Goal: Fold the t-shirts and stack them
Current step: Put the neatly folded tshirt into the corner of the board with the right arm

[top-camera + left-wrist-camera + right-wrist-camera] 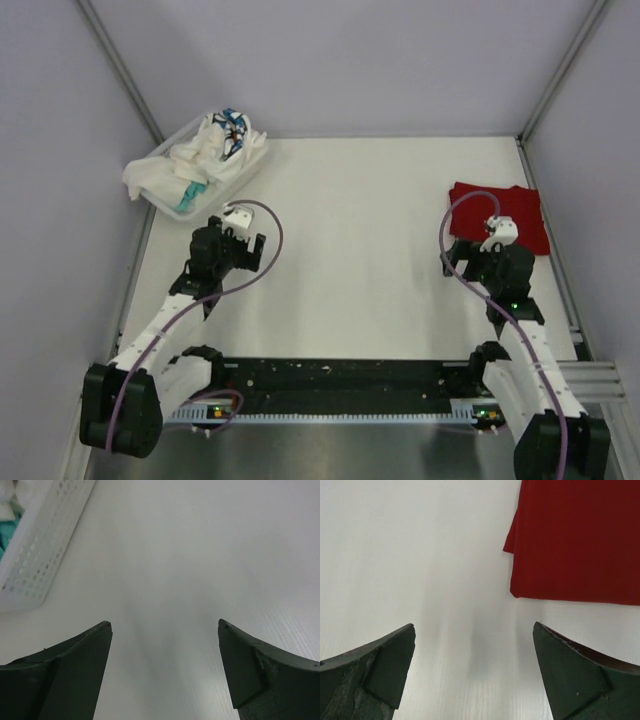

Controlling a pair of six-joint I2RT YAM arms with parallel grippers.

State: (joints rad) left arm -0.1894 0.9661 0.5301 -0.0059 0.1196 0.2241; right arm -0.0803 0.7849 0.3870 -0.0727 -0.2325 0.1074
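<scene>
Cloth: soft, limp, light, likely to bunch; best pinched at a hem or shoulder edge. One red t-shirt [497,217] folded flat at far right of tabletop [350,230]. White t-shirts [195,160] heaped in one tray [250,170] far left, count unclear. Left tool [165,625] and right tool [474,625] both released, spread wide, empty.

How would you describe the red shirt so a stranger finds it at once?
Look at the white table, its far right side. The red t-shirt lies there flat, folded. It alone is deep red; the other t-shirts are white, heaped in the tray far left.
</scene>
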